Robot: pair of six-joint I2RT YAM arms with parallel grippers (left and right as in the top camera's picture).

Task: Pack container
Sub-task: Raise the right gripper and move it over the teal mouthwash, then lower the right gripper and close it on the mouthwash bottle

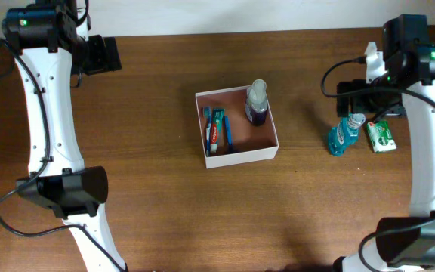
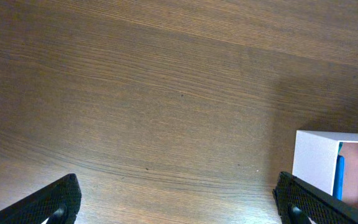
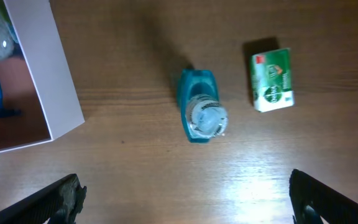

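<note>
Overhead: bottle, toothpaste packed in container; mouthwash, soap unpacked at right. Left gripper, right gripper held apart, empty.

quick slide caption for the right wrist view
Open right hand hovering over a teal bottle and a green-and-white box, the white-walled container at the left edge.

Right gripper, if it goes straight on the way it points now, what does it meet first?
Probably the upright teal plastic bottle ahead of the open right gripper; depth is unclear, so it might reach the brown wooden table.
</note>
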